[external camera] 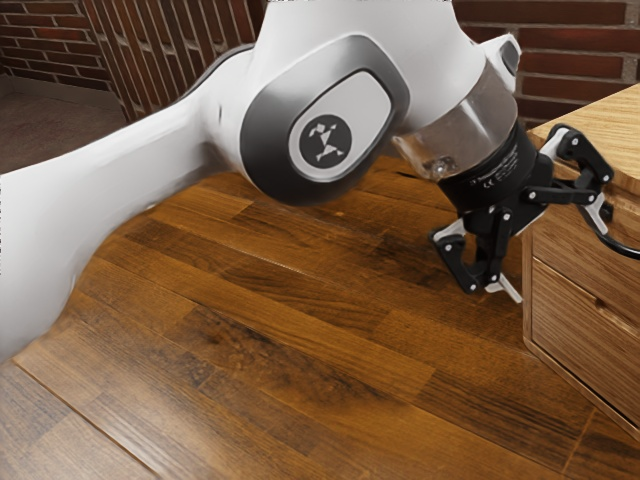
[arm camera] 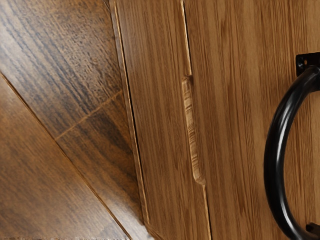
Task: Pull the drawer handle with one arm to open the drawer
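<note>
At the right edge of the exterior view stood the wooden cabinet [external camera: 600, 120], and I had the gripper [external camera: 551, 250] right at its near corner. The claw was spread wide and clamped on nothing: one finger lay low over the floor, the other rode high against the cabinet front. The drawer [external camera: 575, 240] sat in the upper part of that front, and its handle [external camera: 620, 243], a black rounded bar, curved out just beside the upper fingertip; I could not tell whether they touched. Leftward, the dark plank floor [external camera: 300, 330] gave open room, though my own white arm [external camera: 130, 200] crossed above it. In the wrist view the handle [arm camera: 275, 150] arched glossy over the drawer [arm camera: 240, 100], whose straight-grained panel met the cabinet frame [arm camera: 155, 100] at a thin seam with a shallow notch [arm camera: 192, 135].
</note>
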